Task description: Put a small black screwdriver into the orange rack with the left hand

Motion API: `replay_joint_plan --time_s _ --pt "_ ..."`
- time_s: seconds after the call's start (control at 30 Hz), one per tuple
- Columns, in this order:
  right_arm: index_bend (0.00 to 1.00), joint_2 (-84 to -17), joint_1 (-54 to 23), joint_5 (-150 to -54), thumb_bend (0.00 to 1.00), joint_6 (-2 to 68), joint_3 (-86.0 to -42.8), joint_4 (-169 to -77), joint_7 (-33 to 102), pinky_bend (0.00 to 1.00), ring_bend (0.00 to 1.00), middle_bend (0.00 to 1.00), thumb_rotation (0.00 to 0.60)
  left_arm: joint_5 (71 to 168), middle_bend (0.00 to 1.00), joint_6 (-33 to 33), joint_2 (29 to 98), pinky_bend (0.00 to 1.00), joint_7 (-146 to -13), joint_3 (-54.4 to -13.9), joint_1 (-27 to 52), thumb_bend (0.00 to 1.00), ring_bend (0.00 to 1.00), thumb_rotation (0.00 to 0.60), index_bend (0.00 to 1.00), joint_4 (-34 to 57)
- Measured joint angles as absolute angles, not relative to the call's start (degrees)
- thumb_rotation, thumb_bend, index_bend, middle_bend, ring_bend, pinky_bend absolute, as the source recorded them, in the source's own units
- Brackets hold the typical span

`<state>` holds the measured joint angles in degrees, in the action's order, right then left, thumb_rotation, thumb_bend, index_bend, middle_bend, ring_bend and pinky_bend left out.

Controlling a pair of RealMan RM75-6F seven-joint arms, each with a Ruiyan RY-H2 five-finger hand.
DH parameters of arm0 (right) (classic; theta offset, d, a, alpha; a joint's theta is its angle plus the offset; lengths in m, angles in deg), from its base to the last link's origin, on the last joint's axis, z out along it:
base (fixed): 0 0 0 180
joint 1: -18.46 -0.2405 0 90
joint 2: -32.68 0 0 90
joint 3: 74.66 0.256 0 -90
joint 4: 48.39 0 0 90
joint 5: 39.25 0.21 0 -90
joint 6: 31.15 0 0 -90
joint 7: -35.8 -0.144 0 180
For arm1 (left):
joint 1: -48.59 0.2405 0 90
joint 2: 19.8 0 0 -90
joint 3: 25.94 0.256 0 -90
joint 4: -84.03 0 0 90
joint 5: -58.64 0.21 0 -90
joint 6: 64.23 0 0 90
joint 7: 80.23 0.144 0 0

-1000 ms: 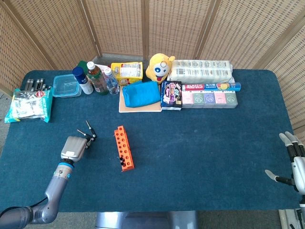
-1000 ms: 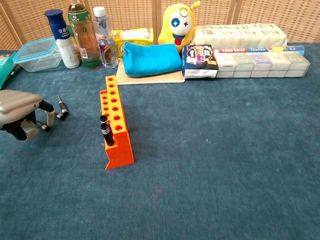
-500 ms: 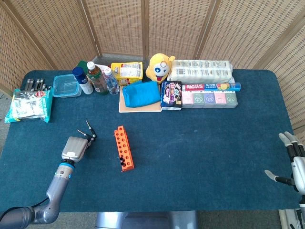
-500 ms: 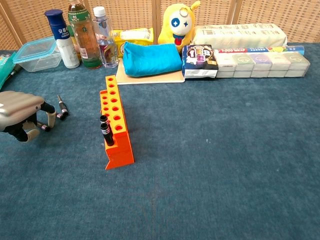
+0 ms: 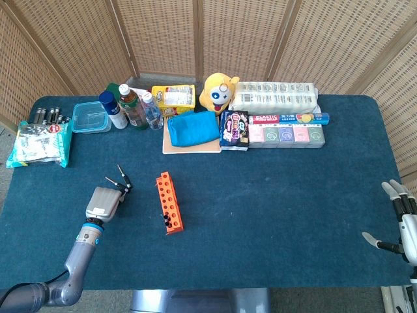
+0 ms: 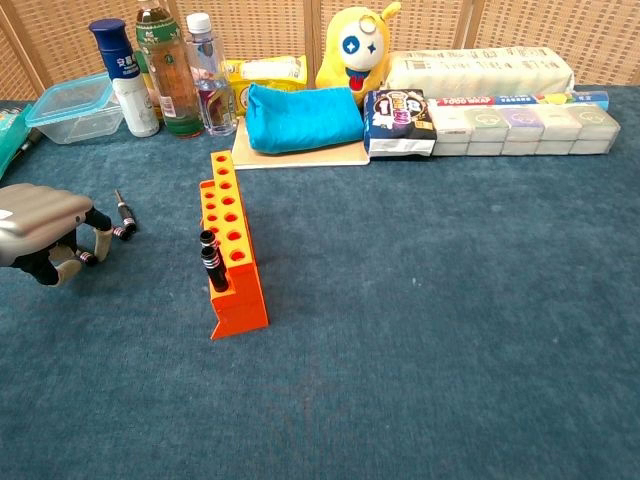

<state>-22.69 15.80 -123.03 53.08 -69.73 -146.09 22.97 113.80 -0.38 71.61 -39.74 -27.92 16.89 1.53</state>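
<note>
The orange rack stands left of the table's middle, with two black screwdrivers upright in its near holes. Three small black screwdrivers lie on the blue cloth to its left. The first screwdriver lies free, and the second screwdriver lies under my left hand's fingertips. My left hand arches over it, with fingers curled down on either side of its handle. A firm pinch is not visible. My right hand hangs above the table's right edge, fingers spread and holding nothing.
Along the back stand bottles, a clear plastic box, a blue pouch on a board, a yellow plush toy, snack packs and boxed goods. A bag lies at the far left.
My left hand has crept slightly right and lower over the nearest screwdriver. The rack, the other screwdrivers and my right hand have stayed where they were.
</note>
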Motion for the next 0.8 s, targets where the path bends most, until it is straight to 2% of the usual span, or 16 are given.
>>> replay_joint_plan --time_s 0.8 --pt "0.01 -22.5 15.8 -123.1 0.00 53.2 -69.7 -146.1 22.6 0.08 0.04 0.02 0.600 113.7 1.00 -0.2 73.0 1.00 -37.8 -28.1 17.1 0.45 1.00 0.600 0.61 2.7"
